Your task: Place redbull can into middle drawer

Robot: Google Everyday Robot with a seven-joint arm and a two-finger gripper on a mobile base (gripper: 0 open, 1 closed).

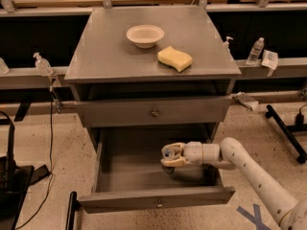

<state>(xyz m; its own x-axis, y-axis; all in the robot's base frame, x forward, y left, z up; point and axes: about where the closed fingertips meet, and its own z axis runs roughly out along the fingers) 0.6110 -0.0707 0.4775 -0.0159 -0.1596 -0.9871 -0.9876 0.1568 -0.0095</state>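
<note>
The middle drawer (128, 163) is pulled out, a wide grey tray with a knob on its front wall. My gripper (169, 155) reaches into it from the right, over the right half of the floor. It is shut on the redbull can (168, 153), whose silver top shows between the fingers (173, 147). The can is upright and low inside the drawer. I cannot tell whether its base touches the floor.
The closed upper drawer (153, 112) sits just above the arm. On the cabinet top are a white bowl (145, 35) and a yellow sponge (174, 58). Bottles (257, 51) stand on the ledges behind, and cables and a stand base (14, 176) lie on the floor at left.
</note>
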